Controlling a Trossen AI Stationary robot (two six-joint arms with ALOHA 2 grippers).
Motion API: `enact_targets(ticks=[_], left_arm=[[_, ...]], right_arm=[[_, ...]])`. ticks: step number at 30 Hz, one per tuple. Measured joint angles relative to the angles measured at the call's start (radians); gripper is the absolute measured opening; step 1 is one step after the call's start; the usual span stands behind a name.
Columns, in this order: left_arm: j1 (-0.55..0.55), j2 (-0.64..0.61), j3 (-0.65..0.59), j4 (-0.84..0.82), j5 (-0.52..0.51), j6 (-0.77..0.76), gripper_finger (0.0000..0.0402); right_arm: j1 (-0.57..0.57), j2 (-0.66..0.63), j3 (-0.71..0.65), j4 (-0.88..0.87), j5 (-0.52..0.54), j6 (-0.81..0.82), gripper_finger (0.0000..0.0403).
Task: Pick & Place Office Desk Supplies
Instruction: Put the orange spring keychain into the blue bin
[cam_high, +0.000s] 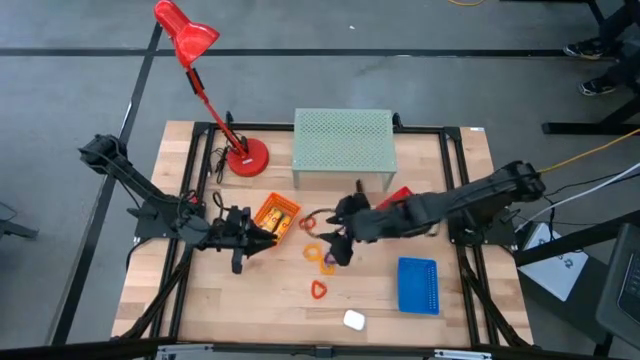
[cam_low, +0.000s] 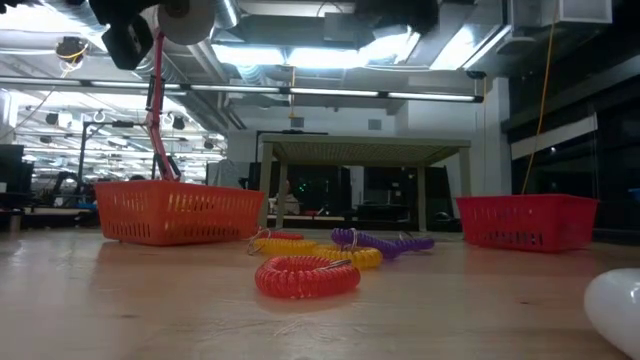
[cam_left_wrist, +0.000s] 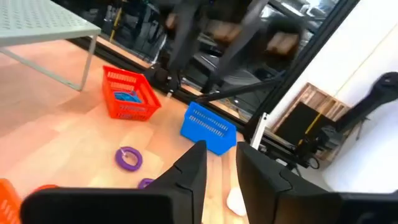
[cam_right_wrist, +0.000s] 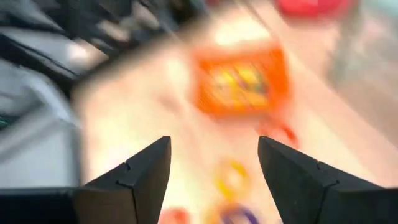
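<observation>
Orange basket holds yellow tubes; red basket and blue basket upright; coloured coil loops scattered between them.

High view looked straight down on the whole table. Low view sat at tabletop level, very near a red coil, facing the room behind. Left wrist view looked forward past its fingers toward the blue basket. Right wrist view, blurred, faced the orange basket, also seen from above and low.
</observation>
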Motion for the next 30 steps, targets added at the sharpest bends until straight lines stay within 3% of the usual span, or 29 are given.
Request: enact_targets(ticks=[3, 8, 14, 18, 20, 25, 30], left_arm=[[0.000, 0.000, 0.000, -0.053, -0.007, -0.024, 0.0067], [-0.030, 0.000, 0.000, -0.146, -0.020, -0.127, 0.0057], [-0.154, 0.004, -0.008, -0.235, -0.230, -0.209, 0.0061], [-0.234, 0.007, -0.128, -0.087, -0.318, -0.306, 0.0058], [-0.265, 0.007, -0.193, 0.023, -0.320, -0.330, 0.0057], [-0.285, -0.001, -0.258, 0.153, -0.273, -0.309, 0.0056], [-0.280, 0.000, -0.257, 0.151, -0.232, -0.313, 0.0056]], right_arm=[[-0.009, 0.063, -0.002, -0.139, -0.046, 0.122, 0.0243], [0.001, 0.130, -0.002, -0.098, -0.148, 0.182, 0.0243], [0.036, 0.182, -0.001, -0.180, -0.134, 0.302, 0.0243], [0.035, 0.199, -0.001, -0.205, -0.163, 0.326, 0.0243], [0.034, 0.217, 0.001, -0.191, -0.161, 0.305, 0.0243], [0.038, 0.235, 0.000, -0.180, -0.192, 0.044, 0.0243], [0.045, 0.233, 0.009, -0.180, -0.266, 0.035, 0.0243]])
